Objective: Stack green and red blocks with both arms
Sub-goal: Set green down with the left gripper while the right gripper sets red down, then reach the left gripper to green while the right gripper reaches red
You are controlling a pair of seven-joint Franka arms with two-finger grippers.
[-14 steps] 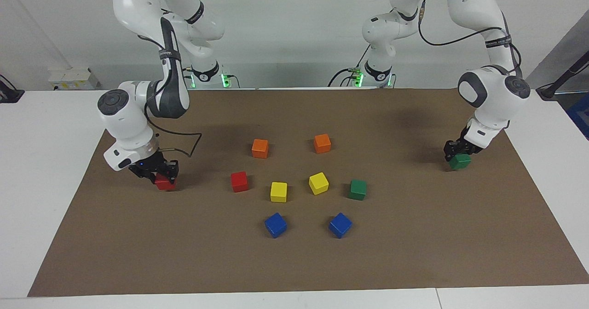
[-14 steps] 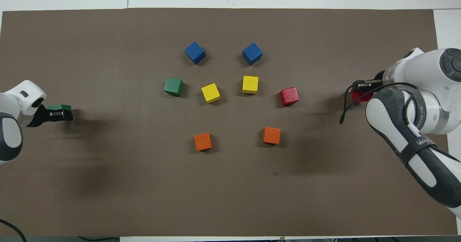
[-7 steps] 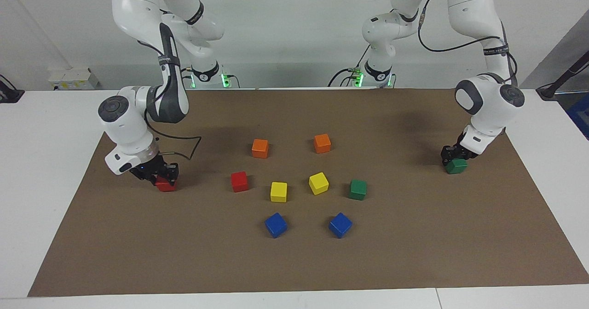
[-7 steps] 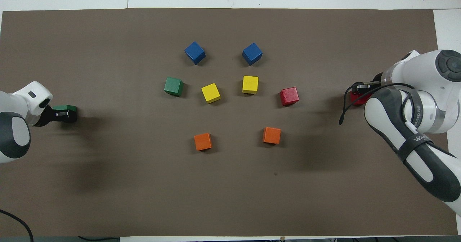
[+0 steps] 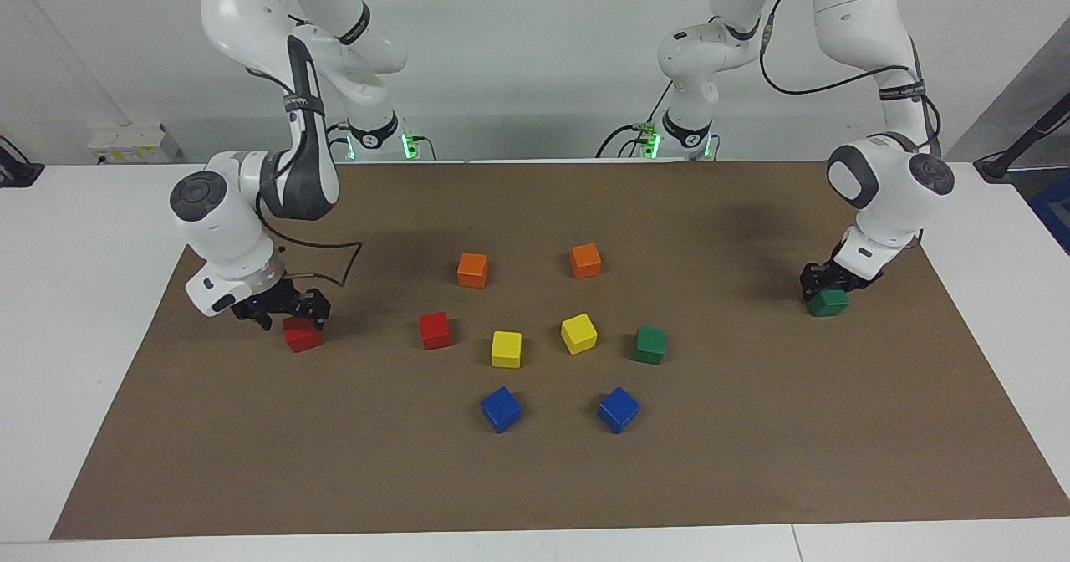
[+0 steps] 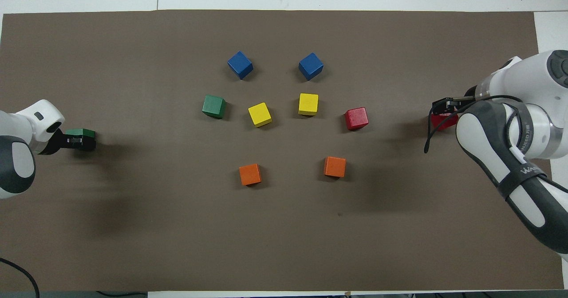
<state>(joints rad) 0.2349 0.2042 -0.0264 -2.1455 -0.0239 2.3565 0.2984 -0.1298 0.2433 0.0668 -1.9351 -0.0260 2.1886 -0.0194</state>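
Observation:
One red block [image 5: 302, 335] [image 6: 441, 121] lies on the brown mat at the right arm's end of the table. My right gripper [image 5: 288, 318] [image 6: 445, 106] hangs just over it, open, its fingers apart above the block. One green block [image 5: 828, 303] [image 6: 80, 132] sits on the mat at the left arm's end, with my left gripper [image 5: 826, 286] [image 6: 81, 142] low against it. A second red block [image 5: 435, 329] [image 6: 356, 118] and a second green block [image 5: 649, 344] [image 6: 214, 106] rest free in the middle group.
Between the two middle blocks lie two yellow cubes [image 5: 506, 349] [image 5: 578, 333]. Two orange cubes [image 5: 472, 269] [image 5: 585, 260] sit nearer the robots, two blue cubes [image 5: 501, 409] [image 5: 618, 409] farther out. The mat [image 5: 535, 478] covers most of the table.
The left arm came down with its block onto the mat. The right gripper opened, let go of the red block and drew back slightly. The left gripper barely moved in the last half second.

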